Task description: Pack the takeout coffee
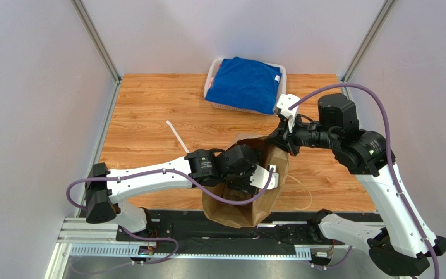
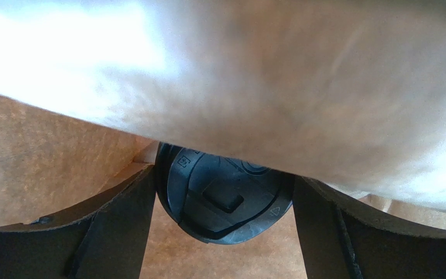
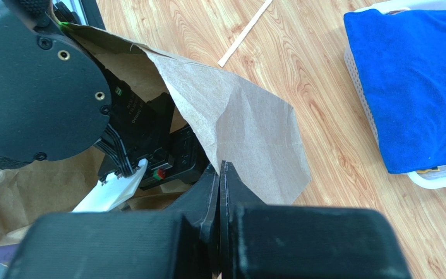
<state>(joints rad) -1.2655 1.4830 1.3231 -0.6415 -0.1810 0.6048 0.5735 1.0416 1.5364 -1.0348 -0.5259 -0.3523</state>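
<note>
Takeout coffee (image 2: 222, 200), black lid (image 2: 254, 218) showing, pinched between left gripper (image 2: 223, 181) jaws inside paper bag (image 3: 248, 133); right gripper (image 3: 220, 173) jaws pressed together on bag rim, over wooden surface (image 1: 150, 110).

The tall brown paper bag (image 3: 237, 128) looks matt, fibrous and creased; the round black plastic lid (image 2: 222, 197) has a slight sheen; the wood-grain bench (image 1: 150, 110) is smooth.

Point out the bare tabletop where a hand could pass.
Bare wood: left of the stir stick, and between stick and basket. Crowded: the paper bag, left pincer holding the takeout coffee inside, right pincer shut on its rim.
</note>
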